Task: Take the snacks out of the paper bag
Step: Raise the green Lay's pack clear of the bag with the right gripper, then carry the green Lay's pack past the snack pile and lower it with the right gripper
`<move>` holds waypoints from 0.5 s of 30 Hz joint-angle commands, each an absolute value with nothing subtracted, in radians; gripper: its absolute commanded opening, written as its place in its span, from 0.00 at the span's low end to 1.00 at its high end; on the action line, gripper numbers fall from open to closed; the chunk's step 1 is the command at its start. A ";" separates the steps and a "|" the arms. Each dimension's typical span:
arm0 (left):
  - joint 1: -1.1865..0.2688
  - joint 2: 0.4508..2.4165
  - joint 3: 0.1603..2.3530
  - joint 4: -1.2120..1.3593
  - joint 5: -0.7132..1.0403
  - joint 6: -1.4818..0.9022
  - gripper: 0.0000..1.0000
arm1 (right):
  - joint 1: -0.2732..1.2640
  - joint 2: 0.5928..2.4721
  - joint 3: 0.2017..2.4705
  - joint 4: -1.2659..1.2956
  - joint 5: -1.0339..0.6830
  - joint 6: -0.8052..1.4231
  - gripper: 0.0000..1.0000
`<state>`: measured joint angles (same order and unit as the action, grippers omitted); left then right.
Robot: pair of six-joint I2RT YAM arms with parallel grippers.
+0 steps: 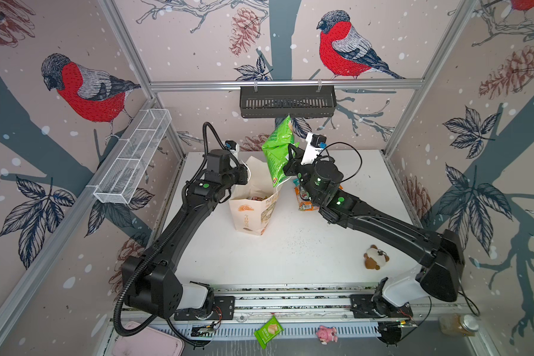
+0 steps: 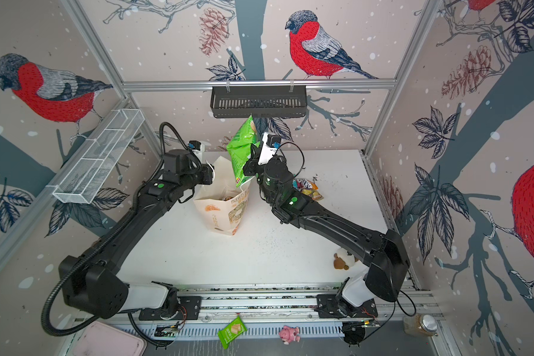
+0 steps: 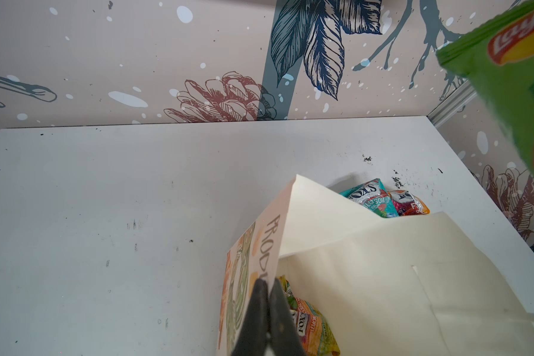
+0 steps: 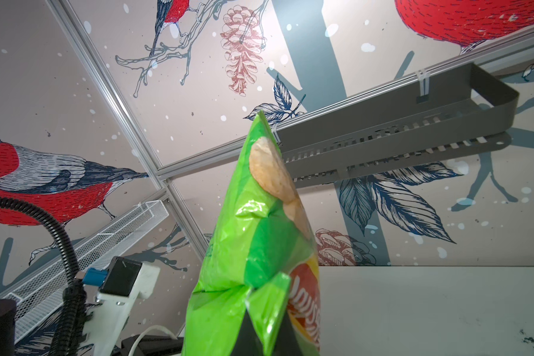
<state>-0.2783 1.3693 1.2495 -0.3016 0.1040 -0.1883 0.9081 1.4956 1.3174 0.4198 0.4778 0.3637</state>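
White table (image 1: 290, 252), bird-wallpaper cell. The paper bag (image 1: 253, 212) stands upright mid-table, nearer the far edge, with the left end effector (image 3: 268, 285) clamped on its rim. The right end effector (image 1: 289, 158) is clamped on a green Lay's chip bag (image 1: 276, 148), raised over the mouth. Suggest: hold the rim pinch, lift clear of the rim, swing toward the right edge, lower beside the Fox's packets (image 3: 383, 200), then release. More packets inside (image 3: 312, 326).
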 commanded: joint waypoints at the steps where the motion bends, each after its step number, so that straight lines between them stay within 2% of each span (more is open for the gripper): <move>1: -0.277 1.370 1.257 -0.270 0.097 -0.191 0.00 | 0.897 1.474 1.307 0.460 0.493 0.366 0.00; 15: -0.276 1.376 1.258 -0.273 0.074 -0.181 0.00 | 0.780 1.342 1.190 0.444 0.511 0.380 0.00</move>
<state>-0.2783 1.3746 1.2495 -0.3012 0.0963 -0.1871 0.7998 1.3682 1.2095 0.4175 0.4976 0.3676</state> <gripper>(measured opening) 0.051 0.053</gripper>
